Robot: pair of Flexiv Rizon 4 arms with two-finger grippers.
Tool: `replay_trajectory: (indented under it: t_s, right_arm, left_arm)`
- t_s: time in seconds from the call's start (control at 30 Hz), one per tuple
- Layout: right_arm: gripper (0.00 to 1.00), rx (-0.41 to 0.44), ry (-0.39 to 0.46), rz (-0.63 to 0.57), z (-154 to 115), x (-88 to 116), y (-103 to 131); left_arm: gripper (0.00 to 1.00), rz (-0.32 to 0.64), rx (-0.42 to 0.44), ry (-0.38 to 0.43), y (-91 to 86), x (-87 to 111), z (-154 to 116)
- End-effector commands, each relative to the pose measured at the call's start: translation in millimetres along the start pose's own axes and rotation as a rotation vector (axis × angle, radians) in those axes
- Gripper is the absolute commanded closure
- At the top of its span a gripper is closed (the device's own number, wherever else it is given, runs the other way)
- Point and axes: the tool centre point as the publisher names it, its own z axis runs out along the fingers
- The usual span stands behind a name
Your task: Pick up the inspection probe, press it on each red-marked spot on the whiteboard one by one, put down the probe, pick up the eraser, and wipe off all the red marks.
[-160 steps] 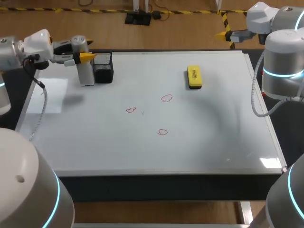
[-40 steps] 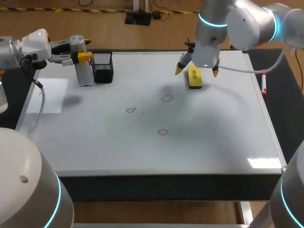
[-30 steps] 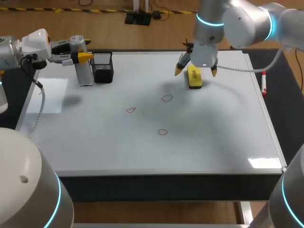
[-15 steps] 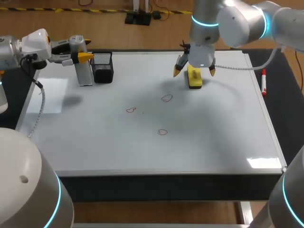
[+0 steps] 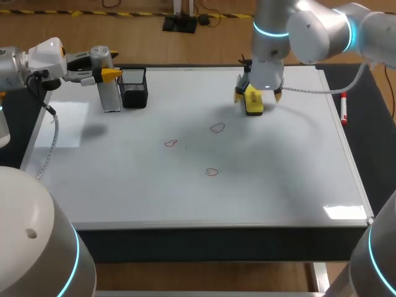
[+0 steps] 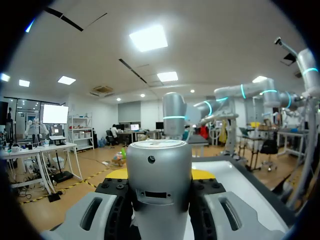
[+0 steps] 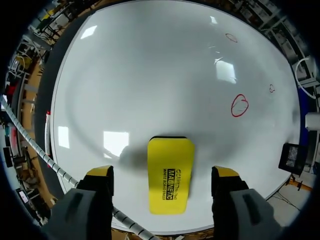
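Note:
The inspection probe (image 5: 111,91), a silver cylinder, stands upright at the whiteboard's (image 5: 124,185) far left. My left gripper (image 5: 102,73) is shut on its upper part. In the left wrist view the probe (image 6: 159,170) fills the space between the fingers. The yellow eraser (image 5: 253,100) lies flat at the back right, and my right gripper (image 5: 257,95) is lowered over it. In the right wrist view the eraser (image 7: 170,172) sits between the open fingers of the right gripper (image 7: 162,174), with a gap on each side. Three red marks (image 5: 216,128), (image 5: 171,143), (image 5: 211,172) are mid-board.
A black mesh holder (image 5: 134,87) stands just right of the probe. A red marker (image 5: 343,115) lies on the dark strip past the whiteboard's right edge. The right arm's cable (image 7: 30,145) hangs beside the gripper.
The right gripper's fingers have narrowed around the eraser and the gripper has come down over it. The left arm and the probe have not moved.

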Motion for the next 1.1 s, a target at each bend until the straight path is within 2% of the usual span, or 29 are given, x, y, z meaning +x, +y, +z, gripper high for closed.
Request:
replay_trajectory:
  t_s: [0.03,0.53,0.73,1.1]
  right_arm:
    - [1.0,0.0,0.004,-0.009,-0.5,0.9,0.0]
    - [1.0,0.062,-0.015,0.019,-50.0,16.5,9.3]
    - [1.0,0.068,-0.009,0.068,-59.7,37.1,21.6]
    - [1.0,0.062,-0.011,0.158,-61.1,93.7,49.0]
  left_arm:
    - [1.0,0.001,0.0,-0.001,-1.0,0.5,-0.2]
    - [1.0,0.001,0.0,-0.001,-1.0,0.5,-0.2]
    - [1.0,0.001,0.0,-0.001,-1.0,0.5,-0.2]
    - [1.0,0.001,0.0,-0.001,-1.0,0.5,-0.2]
